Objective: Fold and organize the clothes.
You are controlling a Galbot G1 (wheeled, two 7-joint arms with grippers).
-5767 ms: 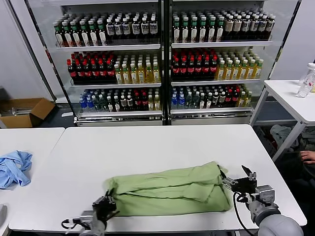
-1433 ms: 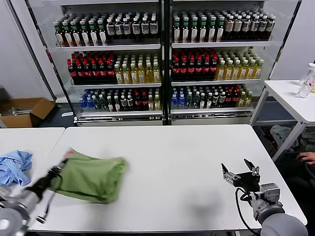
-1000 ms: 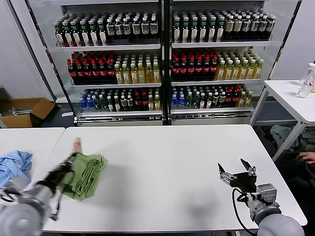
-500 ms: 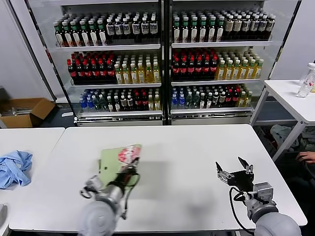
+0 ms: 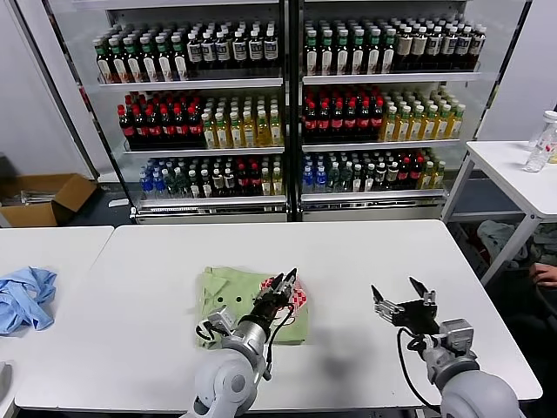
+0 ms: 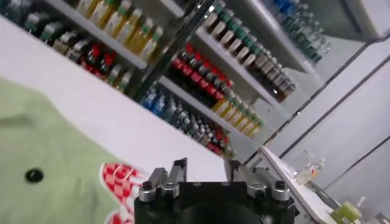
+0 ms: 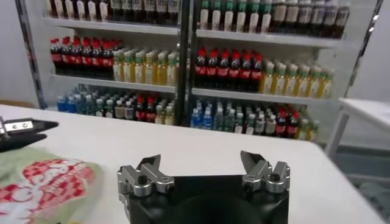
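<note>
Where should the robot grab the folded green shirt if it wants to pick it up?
Probably the near edge of the green T-shirt, the side facing the robot. It lies flat as a small folded square on the white table, so a gripper should come down from above and pinch through all layers at that edge, keeping the fold together. The checkered bow print faces up.

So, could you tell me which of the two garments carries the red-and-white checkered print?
The folded light green T-shirt under the left gripper; the light blue garment at far left is plain.
</note>
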